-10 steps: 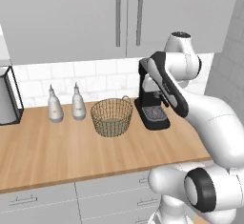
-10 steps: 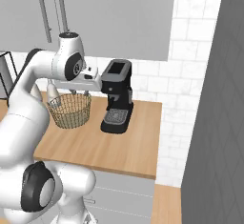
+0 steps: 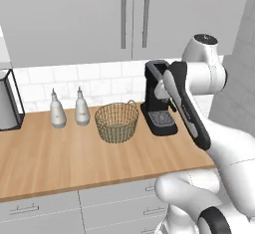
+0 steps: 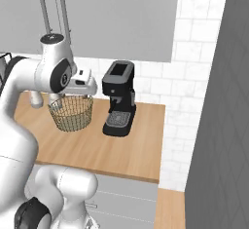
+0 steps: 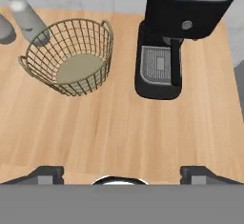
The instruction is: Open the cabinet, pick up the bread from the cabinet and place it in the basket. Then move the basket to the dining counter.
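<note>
Cabinet doors shut; opening them comes first.
The open, empty two-finger gripper should rise from above the wooden worktop and square up to a long grey bar handle of the light grey wall cabinet.

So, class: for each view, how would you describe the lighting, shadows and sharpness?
Left base view: flat, even light, with no visible shadow under the basket. Right base view: even light, no glare on the cabinet doors. Hand view: mildly soft, with no visible shadow beside the coffee machine.
</note>
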You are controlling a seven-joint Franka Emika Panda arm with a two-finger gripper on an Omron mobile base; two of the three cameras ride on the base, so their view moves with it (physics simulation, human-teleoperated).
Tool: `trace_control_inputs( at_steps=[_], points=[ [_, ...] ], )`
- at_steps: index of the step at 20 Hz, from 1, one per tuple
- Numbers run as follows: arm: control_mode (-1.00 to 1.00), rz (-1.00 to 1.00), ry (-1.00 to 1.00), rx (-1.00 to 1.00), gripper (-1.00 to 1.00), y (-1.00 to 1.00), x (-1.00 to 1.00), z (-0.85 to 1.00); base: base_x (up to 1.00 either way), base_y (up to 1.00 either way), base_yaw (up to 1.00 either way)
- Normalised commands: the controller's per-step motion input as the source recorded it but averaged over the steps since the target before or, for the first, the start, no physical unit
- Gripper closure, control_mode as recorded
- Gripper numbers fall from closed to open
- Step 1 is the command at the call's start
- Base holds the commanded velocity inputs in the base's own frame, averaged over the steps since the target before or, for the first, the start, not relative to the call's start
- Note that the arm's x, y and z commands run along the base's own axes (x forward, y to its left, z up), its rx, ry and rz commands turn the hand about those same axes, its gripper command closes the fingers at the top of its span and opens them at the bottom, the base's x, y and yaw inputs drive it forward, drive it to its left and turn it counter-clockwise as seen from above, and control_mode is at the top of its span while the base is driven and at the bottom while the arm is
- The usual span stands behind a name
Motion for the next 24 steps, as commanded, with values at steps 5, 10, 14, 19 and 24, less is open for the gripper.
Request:
trace_control_inputs(
  at_steps=[5, 10, 14, 19, 24],
  points=[
    [-1.00, -0.01, -0.33, 0.00, -1.00, 0.32, -0.32, 0.68, 0.00, 0.00, 0.00],
    [-1.00, 0.00, -0.16, 0.00, -1.00, 0.36, 0.00, 0.96, 0.00, 0.00, 0.00],
    [-1.00, -0.01, -0.14, 0.00, -1.00, 0.34, 0.03, 0.79, 0.00, 0.00, 0.00],
    [-1.00, 0.00, -0.21, 0.00, -1.00, 0.21, 0.33, 0.42, 0.00, 0.00, 0.00],
    [-1.00, -0.01, -0.34, 0.00, -1.00, 0.01, 0.45, 0.17, 0.00, 0.00, 0.00]
  ],
)
